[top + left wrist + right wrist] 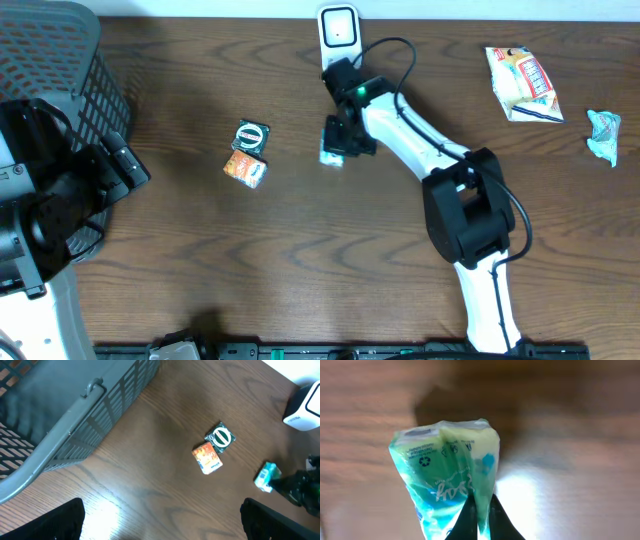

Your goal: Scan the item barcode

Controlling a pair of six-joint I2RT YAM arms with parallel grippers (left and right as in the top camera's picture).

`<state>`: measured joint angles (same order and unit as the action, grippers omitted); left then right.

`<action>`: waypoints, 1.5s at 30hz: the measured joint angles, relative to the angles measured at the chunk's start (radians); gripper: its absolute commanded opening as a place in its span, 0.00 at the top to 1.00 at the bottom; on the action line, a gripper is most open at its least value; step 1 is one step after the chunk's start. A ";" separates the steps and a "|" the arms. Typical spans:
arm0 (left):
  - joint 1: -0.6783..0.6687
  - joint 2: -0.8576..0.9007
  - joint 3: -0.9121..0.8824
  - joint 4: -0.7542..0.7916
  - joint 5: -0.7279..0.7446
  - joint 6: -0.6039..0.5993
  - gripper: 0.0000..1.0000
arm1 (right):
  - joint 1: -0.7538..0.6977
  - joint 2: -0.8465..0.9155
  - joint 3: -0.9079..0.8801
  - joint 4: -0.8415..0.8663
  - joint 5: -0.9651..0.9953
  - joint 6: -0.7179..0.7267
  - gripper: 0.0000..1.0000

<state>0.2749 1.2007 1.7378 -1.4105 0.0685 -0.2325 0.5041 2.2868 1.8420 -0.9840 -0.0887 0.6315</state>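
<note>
The item is a small teal and green packet [445, 475] with white lettering. My right gripper [481, 505] is shut on its edge, the two dark fingers pinching the foil. In the overhead view the right gripper [340, 140] holds the packet [331, 155] low over the table, a short way in front of the white barcode scanner [338, 30] at the far edge. The left wrist view also shows the packet [266, 476] at its right. My left gripper [162, 520] is open with nothing between its fingers, and it hangs over bare wood beside the basket. No barcode is visible.
A grey mesh basket [60, 60] fills the far left corner. A square green packet [251, 136] and an orange packet [245, 169] lie left of centre. A snack bag [523, 84] and a crumpled teal wrapper [603, 135] lie at the far right.
</note>
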 measured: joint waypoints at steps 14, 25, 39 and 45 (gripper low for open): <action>0.000 0.000 0.000 0.000 0.000 0.000 0.02 | -0.004 -0.132 -0.020 -0.153 0.042 -0.123 0.33; 0.000 0.000 0.000 0.000 0.000 0.000 0.02 | -0.075 -0.132 -0.020 -0.156 -0.005 -0.211 0.10; 0.000 0.000 0.000 0.000 0.000 0.000 0.02 | -0.138 -0.132 -0.072 -0.205 -0.201 -0.481 0.07; 0.000 0.000 0.000 0.000 0.000 0.000 0.02 | -0.132 -0.132 -0.091 -0.193 -0.203 -0.494 0.01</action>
<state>0.2749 1.2007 1.7378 -1.4105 0.0681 -0.2325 0.3725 2.1548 1.7508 -1.1774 -0.2920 0.1375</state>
